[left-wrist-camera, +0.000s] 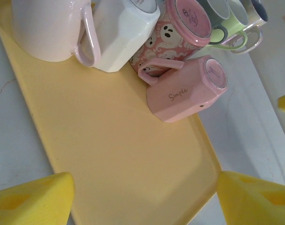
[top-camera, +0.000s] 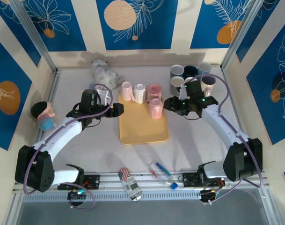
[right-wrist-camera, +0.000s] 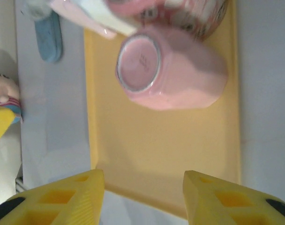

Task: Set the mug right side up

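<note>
The pink mug (top-camera: 156,108) marked "Simple" (left-wrist-camera: 186,91) stands on the yellow tray (top-camera: 143,132) with its base up, its ringed bottom (right-wrist-camera: 138,63) facing my right wrist camera. Its handle touches a pink ghost-patterned mug (left-wrist-camera: 182,28) behind it. My left gripper (top-camera: 117,108) hovers at the tray's left edge, open, with its yellow fingers (left-wrist-camera: 32,199) wide apart over bare tray. At the right edge my right gripper (top-camera: 169,104) points at the pink mug, and it is open with nothing between its fingers (right-wrist-camera: 62,199).
A pale pink mug (top-camera: 127,90) and a white mug (top-camera: 139,93) sit at the tray's back. Several mugs (top-camera: 191,77) cluster at the back right. A plush toy (top-camera: 105,72), a doll (top-camera: 44,116), a can (top-camera: 129,183) and pens (top-camera: 161,172) lie around.
</note>
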`<action>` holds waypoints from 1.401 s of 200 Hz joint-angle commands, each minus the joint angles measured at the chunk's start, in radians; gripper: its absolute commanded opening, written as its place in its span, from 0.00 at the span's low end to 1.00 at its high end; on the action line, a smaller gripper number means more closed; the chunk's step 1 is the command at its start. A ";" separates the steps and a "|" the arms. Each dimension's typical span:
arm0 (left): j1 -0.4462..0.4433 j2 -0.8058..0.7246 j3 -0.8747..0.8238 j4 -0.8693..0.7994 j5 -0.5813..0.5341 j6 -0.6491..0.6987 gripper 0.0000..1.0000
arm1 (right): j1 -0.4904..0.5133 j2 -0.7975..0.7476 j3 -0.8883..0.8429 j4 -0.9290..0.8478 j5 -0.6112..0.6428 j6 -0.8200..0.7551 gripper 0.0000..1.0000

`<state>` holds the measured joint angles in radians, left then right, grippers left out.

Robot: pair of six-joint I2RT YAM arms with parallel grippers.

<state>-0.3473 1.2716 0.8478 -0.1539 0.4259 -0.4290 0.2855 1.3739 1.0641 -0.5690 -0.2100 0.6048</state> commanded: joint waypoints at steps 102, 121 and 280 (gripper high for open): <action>-0.006 -0.012 -0.042 0.039 0.050 -0.028 0.81 | 0.055 0.256 0.160 0.018 0.055 0.319 0.57; -0.006 -0.009 -0.039 0.045 0.056 -0.033 0.81 | 0.054 0.286 0.181 -0.005 0.080 0.329 0.57; -0.007 -0.049 -0.085 0.058 0.056 0.026 0.81 | 0.075 0.402 0.278 -0.205 -0.176 -0.299 0.46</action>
<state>-0.3473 1.2335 0.7841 -0.1169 0.4519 -0.4355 0.3515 1.7432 1.3056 -0.6487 -0.2768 0.4789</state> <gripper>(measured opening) 0.813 0.468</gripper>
